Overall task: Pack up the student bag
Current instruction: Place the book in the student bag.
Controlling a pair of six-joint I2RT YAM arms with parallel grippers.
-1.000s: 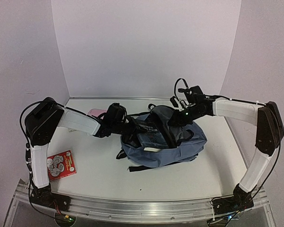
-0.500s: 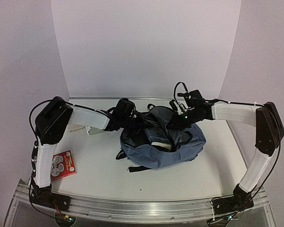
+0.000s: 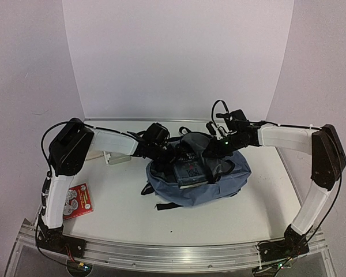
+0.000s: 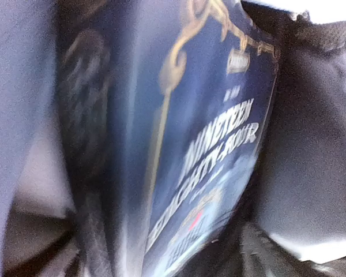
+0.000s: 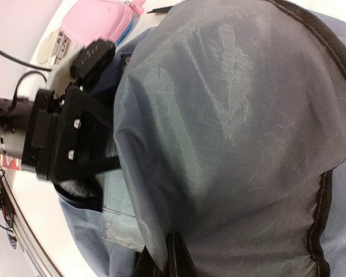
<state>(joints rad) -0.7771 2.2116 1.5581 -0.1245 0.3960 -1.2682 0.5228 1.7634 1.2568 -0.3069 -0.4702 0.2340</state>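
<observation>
Since a second ago the left arm has swung inward, pushing the dark blue book (image 3: 187,169) deeper into the mouth of the student bag (image 3: 222,183) in the middle of the table (image 3: 121,216). The left gripper (image 3: 168,152) reaches low into that opening, jaws wide open; the right gripper (image 3: 215,144), arm stretched across, is pinched shut on the bag's upper flap, propping it. Loading the book looks nearly done: next, a straight withdrawal without dragging it out.
</observation>
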